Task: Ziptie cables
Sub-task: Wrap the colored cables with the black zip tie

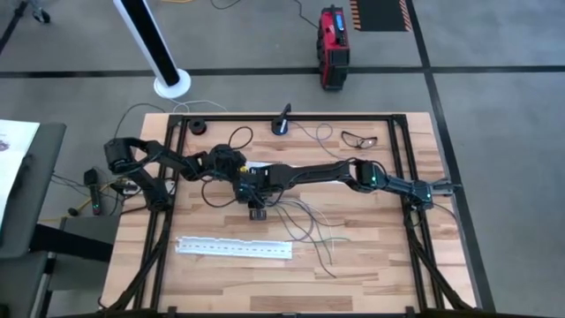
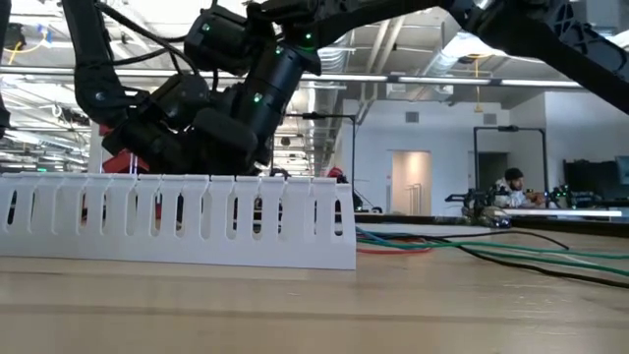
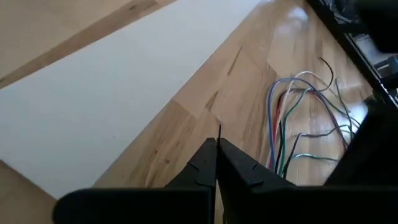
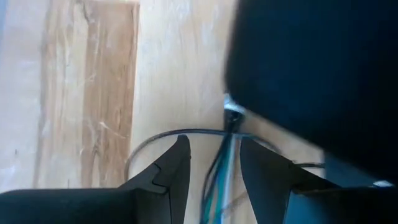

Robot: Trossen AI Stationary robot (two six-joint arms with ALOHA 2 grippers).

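Right gripper [image 4: 214,165], fingers parted, straddles the cables [image 4: 219,171] at mid-table; left gripper [image 3: 217,149], fingers pressed together on a thin dark strand, sits beside it.

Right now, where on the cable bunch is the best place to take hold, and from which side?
Grip the cables where the strands run gathered beside the right gripper, coming from above; farther toward the table's right they fan apart. The left gripper is pinched shut nearby.

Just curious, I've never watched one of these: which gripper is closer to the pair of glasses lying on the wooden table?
Neither clearly. Both the right gripper and the left gripper work mid-table, well away from the dark-framed glasses near the far edge.
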